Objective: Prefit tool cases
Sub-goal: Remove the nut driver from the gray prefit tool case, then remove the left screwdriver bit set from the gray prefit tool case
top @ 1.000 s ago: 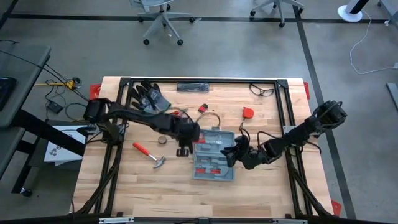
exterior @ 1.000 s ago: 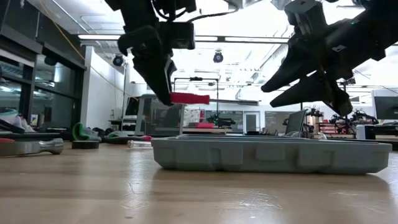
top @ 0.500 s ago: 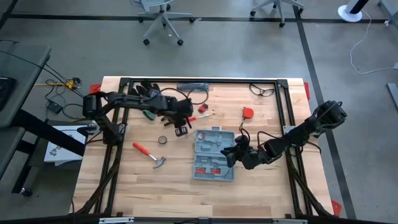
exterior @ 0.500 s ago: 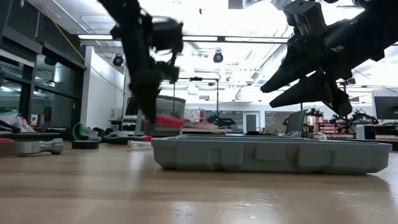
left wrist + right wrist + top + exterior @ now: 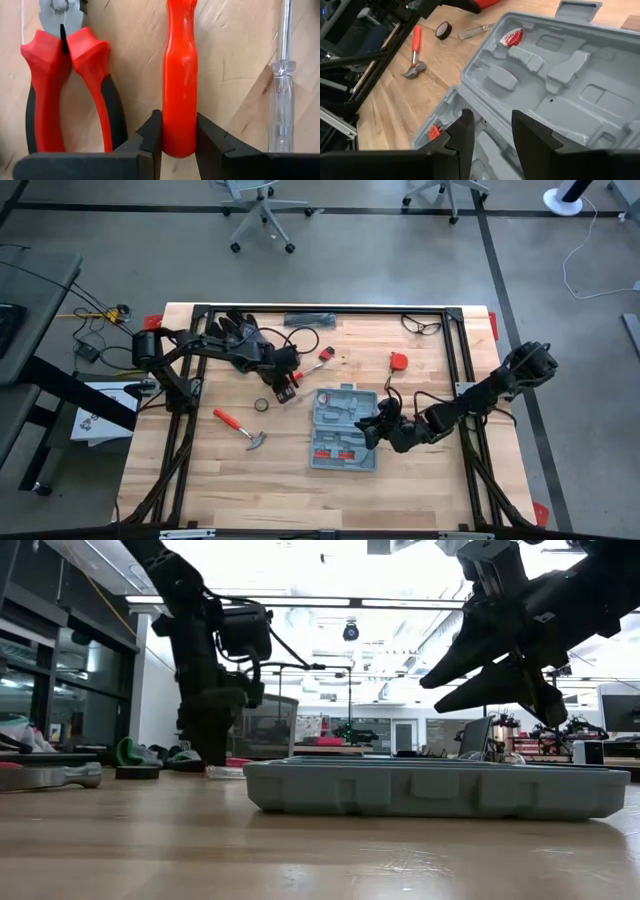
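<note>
The blue-grey tool case (image 5: 343,430) lies open on the table's middle, its moulded recesses up (image 5: 555,75); in the low view it shows as a flat tray (image 5: 435,790). My right gripper (image 5: 492,125) hangs open just above the case's right side (image 5: 373,430), with nothing between its fingers. My left gripper (image 5: 283,385) is left of and beyond the case, low over the wood, shut on a red-handled tool (image 5: 179,75). Red-and-black pliers (image 5: 65,90) and a clear-handled screwdriver (image 5: 281,85) lie on the wood on either side of that tool. My left gripper pinches the red handle near its end (image 5: 179,137) between its two fingers. The fingers come from above, pointing steeply down, and lie across the handle. The handle is level, close over the wood between the pliers and the screwdriver; whether it rests there I cannot tell.
A red-handled hammer (image 5: 243,430) and a tape roll (image 5: 261,405) lie left of the case. Dark gloves (image 5: 235,335) sit at the far left, a red tape measure (image 5: 399,361) and glasses (image 5: 422,325) at the far right. A black frame edges the table.
My left gripper has carried the red-handled tool away from above the case's far left corner, toward the table's far left, and sunk close to the wood. It has rolled about its own axis on the way and stayed shut on the handle.
</note>
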